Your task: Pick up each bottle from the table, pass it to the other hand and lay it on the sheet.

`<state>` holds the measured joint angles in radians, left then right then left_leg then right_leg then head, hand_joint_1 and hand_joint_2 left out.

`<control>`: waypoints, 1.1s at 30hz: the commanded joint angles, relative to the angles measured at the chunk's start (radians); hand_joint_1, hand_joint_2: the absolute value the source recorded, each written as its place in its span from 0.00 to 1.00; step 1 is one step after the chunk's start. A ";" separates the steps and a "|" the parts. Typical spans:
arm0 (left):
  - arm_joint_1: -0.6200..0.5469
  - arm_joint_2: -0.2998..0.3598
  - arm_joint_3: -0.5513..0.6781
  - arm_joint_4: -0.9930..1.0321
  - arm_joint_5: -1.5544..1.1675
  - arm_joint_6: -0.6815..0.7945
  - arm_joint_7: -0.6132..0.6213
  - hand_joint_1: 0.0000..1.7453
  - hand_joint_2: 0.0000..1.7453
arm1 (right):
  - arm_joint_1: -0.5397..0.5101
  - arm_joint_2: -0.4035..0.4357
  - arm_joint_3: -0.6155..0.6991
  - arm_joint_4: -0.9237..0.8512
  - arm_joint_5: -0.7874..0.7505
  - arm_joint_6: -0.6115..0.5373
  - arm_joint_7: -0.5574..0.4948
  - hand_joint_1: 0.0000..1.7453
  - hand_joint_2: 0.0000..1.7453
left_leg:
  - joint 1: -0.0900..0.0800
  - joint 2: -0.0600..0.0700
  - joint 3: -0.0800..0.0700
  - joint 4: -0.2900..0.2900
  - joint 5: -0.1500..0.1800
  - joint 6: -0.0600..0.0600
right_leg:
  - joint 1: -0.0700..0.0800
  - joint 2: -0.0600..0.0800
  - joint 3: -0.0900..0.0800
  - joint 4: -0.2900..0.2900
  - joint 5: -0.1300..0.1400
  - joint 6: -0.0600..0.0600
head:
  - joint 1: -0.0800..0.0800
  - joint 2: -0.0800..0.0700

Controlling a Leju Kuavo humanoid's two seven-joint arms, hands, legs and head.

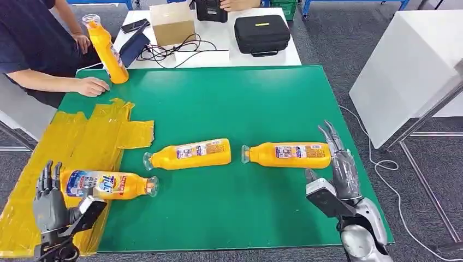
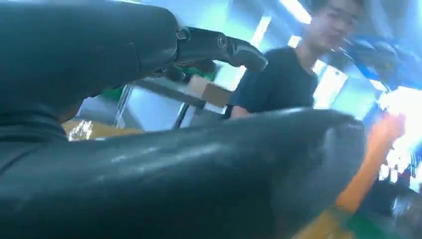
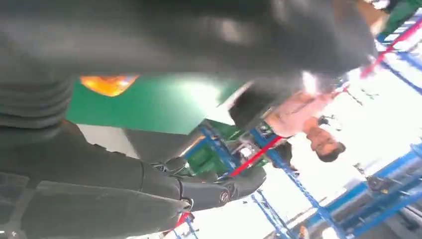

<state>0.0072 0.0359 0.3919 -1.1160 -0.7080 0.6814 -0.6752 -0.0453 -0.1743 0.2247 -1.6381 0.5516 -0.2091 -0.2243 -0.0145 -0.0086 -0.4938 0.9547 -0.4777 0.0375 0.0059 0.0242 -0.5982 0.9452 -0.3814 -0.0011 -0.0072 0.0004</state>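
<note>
Head view: green table with a yellow sheet taped over its left edge. One bottle lies on the sheet, cap toward the table centre, its neck overhanging the green. Two more bottles lie on the bare green: the middle bottle, cap to the left, and the right bottle, cap also to the left, well apart from the sheet. A fourth bottle stands tilted at the far left corner, beside a person whose hand rests on the table edge.

Left hand hovers just beside the base of the bottle on the sheet, fingers upright and spread, holding nothing. Right hand stands just beside the base of the right bottle, fingers extended and apart, palm empty; whether the fingers touch the bottle cannot be told.

Beyond the green table: a white table carrying a black case, a cardboard box and tangled cables. A white cabinet stands to the right; a white cord trails on the floor.

Left wrist view: blurred; the hand's dark fingers cover much of the frame, with the person behind. Right wrist view: equally blurred; a patch of orange bottle shows against the green.
</note>
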 commanded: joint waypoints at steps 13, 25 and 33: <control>0.082 0.033 -0.279 -0.352 0.678 -0.071 -0.021 0.00 0.00 | -0.516 -0.112 0.197 0.898 0.417 0.022 0.092 0.00 1.00 | 0.000 0.012 0.004 -0.001 -0.002 -0.002 | -0.002 0.006 0.003 -0.002 0.003 0.002 | 0.000 0.000; 0.037 0.050 -0.319 -0.328 0.666 -0.073 -0.023 0.00 0.00 | -0.734 0.034 0.300 1.118 0.436 0.016 0.088 0.00 1.00 | 0.001 0.003 0.003 0.001 0.001 -0.002 | 0.002 0.001 0.002 0.000 0.001 0.002 | 0.000 0.000; 0.008 0.089 -0.348 -0.293 0.702 -0.083 -0.023 0.00 0.00 | -0.688 0.030 0.338 1.110 0.394 0.021 0.046 0.00 1.00 | 0.001 -0.001 0.002 0.000 0.002 -0.001 | 0.002 -0.003 0.002 0.000 0.001 0.001 | 0.000 0.000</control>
<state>0.0543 0.0733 0.0950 -1.4801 -0.0229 0.6065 -0.7004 -0.7007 -0.1717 0.4841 -0.6356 0.9656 -0.1923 -0.1648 -0.0139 -0.0095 -0.4932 0.9553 -0.4753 0.0379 0.0069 0.0228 -0.5982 0.9456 -0.3802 -0.0007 -0.0076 0.0004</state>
